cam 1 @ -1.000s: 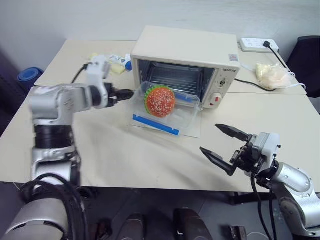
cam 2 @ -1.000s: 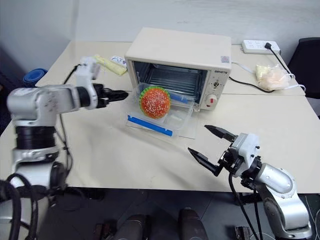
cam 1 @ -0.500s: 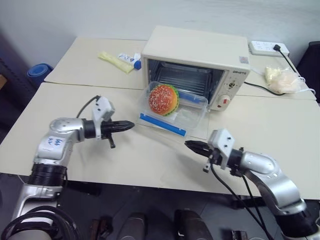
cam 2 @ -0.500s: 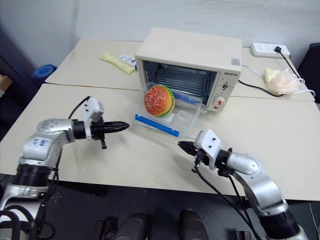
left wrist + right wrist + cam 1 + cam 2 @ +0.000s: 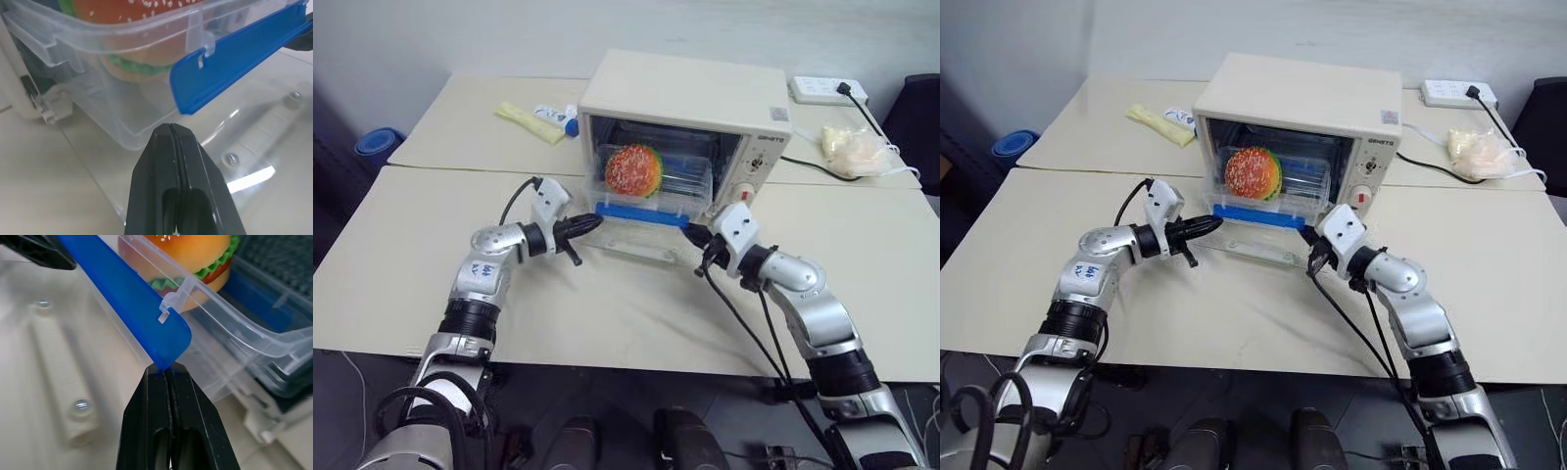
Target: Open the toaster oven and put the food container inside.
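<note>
Both closed, empty-handed, left gripper (image 5: 595, 222) and right gripper (image 5: 690, 233) flank the half-inserted food container (image 5: 654, 182), its rear hidden.

The oven (image 5: 1298, 127) stands open near the bench's (image 5: 1234, 304) far edge, its glass door (image 5: 1253, 240) folded flat toward the near edge. The container (image 5: 1273, 188) with the burger (image 5: 1252, 172) sits half inside the mouth, blue clip (image 5: 1258, 214) facing out. The left gripper (image 5: 1206, 225), pinched closed, points at the clip's left end; the right gripper (image 5: 1308, 238), also closed, meets its right end. A power strip (image 5: 1457, 93) and bag (image 5: 1482, 152) lie at the far right corner.
</note>
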